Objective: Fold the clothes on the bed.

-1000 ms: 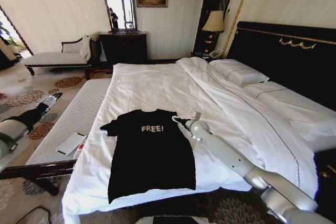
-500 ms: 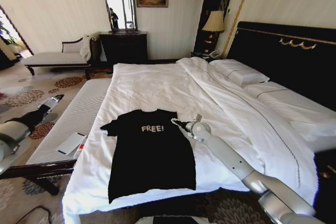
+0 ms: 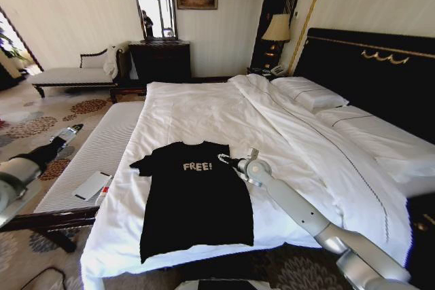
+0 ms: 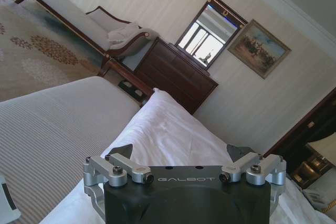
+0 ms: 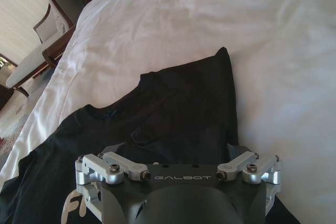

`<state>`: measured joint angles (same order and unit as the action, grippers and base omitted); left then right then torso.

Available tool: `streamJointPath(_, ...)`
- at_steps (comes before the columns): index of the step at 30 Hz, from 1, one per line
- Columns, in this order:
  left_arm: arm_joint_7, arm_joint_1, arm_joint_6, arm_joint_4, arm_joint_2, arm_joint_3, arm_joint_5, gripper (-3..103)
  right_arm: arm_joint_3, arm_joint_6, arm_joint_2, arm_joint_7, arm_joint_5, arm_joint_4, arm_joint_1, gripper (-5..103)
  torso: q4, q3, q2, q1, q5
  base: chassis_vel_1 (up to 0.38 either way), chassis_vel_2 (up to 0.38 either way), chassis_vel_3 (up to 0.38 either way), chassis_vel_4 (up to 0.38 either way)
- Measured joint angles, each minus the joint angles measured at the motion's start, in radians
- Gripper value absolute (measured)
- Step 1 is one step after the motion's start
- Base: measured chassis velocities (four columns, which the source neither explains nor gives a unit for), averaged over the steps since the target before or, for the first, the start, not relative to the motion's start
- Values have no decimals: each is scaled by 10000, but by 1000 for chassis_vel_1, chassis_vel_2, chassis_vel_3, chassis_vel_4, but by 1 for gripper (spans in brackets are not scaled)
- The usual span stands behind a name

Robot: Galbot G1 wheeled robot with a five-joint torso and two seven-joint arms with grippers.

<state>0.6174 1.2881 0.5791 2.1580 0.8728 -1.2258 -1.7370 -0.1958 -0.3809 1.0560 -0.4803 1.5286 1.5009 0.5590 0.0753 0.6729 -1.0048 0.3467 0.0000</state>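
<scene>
Reaching across the bed (image 3: 204, 110), right claw (image 3: 223, 159) sits at the black T-shirt (image 3: 194, 198)'s near sleeve, low over the fabric. Right wrist view: its jaws look spread, the sleeve and shoulder of the shirt (image 5: 173, 114) lying just ahead of them, white sheet beyond. Can't tell if it's touching cloth.

Shirt lies flat, face up, near the foot edge of the bed, hem close to the drop-off. Wide bare sheet on the headboard side and towards the pillows (image 3: 309, 93). Soft matte fabric, few wrinkles; bedding is smooth white. White lettering "FREE!" on the chest.

Left claw (image 3: 71, 128) hangs off the bed over the ribbed grey bench (image 3: 102, 151); jaws look spread in the left wrist view. "GALBOT" printed on both claw bodies.
</scene>
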Motion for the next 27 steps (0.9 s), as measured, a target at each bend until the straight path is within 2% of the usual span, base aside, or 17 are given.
streamJointPath(8, -5, -16, 27, -82, 23, 26, 53, 100, -169, 47, 81, 57, -51, 131, -1, 100, -2, 0, 0, 0, 0, 0, 0, 0, 0)
streamJointPath(22, -19, -32, 72, -144, 79, 102, 188, 100, -850, 118, -413, -27, 37, 1358, 258, 100, 0, 0, 0, 0, 0, 0, 0, 0, 0)
streamJointPath(27, -20, 19, 92, -145, 54, 83, 188, 100, -752, 148, -592, -82, 30, 1772, 351, 100, 0, 0, 0, -1, 1, 0, 0, 0, 0)
